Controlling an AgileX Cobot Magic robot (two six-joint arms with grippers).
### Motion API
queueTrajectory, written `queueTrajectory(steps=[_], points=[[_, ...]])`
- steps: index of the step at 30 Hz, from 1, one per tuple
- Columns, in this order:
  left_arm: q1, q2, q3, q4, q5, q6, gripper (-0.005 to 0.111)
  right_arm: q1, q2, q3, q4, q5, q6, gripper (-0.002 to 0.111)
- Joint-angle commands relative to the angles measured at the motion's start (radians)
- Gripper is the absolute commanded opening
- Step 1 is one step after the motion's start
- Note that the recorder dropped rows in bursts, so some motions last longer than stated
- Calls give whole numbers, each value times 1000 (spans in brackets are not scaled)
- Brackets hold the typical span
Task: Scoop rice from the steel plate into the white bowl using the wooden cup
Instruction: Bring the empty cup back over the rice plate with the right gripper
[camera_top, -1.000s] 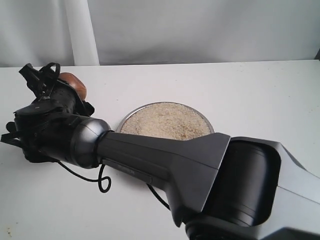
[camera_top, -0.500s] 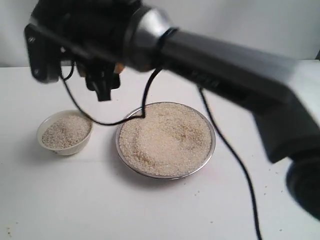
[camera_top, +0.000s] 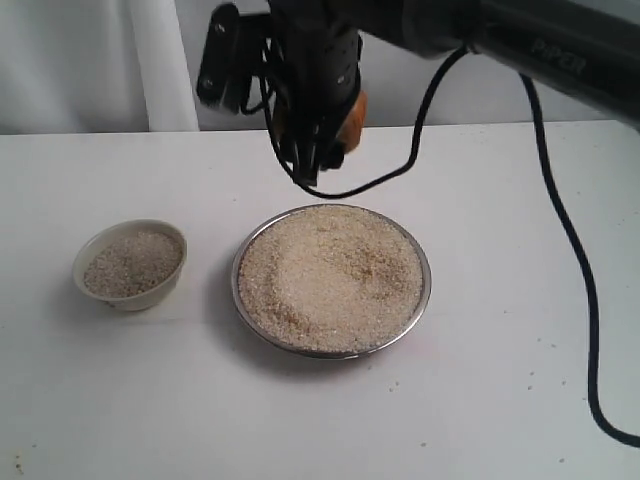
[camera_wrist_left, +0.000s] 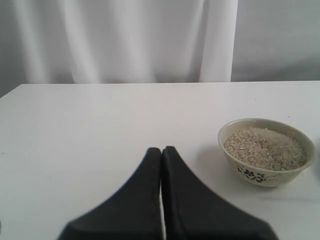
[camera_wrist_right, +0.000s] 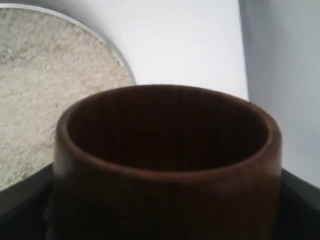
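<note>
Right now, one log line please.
right gripper: holds wooden cup, looks empty, raised by steel plate | white bowl: holds rice | left gripper: shut

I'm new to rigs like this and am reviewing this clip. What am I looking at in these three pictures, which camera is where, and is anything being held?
This is a robot with two arms working at a white table. The wide picture comes from a camera off the arms. The other two come from a camera on each wrist, looking out past that arm's gripper.

On the table sits a steel plate covered with rice. Beside it, not touching, is a small white bowl that also holds some rice.

The right gripper hangs above the plate's far edge, closed on the wooden cup. The cup's inside looks dark and empty.

The left gripper is shut on nothing, with the bowl close by in its view.
</note>
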Motion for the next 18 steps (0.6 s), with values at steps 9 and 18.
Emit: queueTrajectory(steps=[9,18], points=[[-3,-3,2,0,-6,-4,0,-49,-7,311,-126,2,8,0],[-3,-3,2,0,-6,-4,0,-49,165,315,-226,2,36,0]])
